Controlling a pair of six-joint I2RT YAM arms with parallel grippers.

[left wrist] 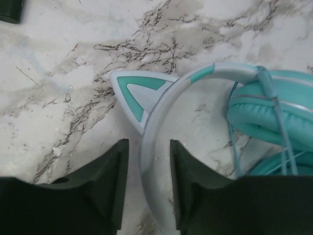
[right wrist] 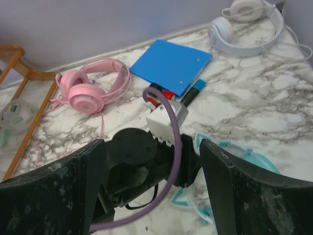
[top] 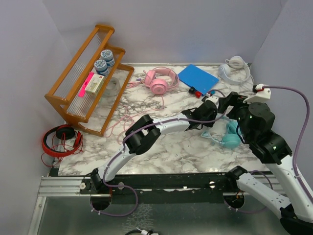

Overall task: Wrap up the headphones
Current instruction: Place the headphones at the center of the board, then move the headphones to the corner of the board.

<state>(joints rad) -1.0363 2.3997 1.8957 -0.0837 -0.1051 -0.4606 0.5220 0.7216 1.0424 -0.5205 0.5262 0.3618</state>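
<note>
The teal headphones (top: 230, 139) lie on the marble at the right, their cat-ear headband (left wrist: 161, 112) curving to a teal ear cup (left wrist: 274, 112). My left gripper (left wrist: 147, 144) straddles that headband, jaws slightly open, a gap showing on the left side of the band. In the top view the left gripper (top: 215, 125) reaches across from the left. My right gripper (right wrist: 151, 147) hangs wide open above the left wrist with nothing in it; it shows in the top view as the right gripper (top: 229, 104). Pink headphones (top: 159, 81) and white headphones (top: 234, 68) lie at the back.
A wooden rack (top: 88, 73) holding tins stands at the back left. A blue folder (top: 198, 77) with a marker lies between the pink and white pairs. Red-and-black headphones (top: 61, 139) sit at the left edge. Walls close in at the left, back and right.
</note>
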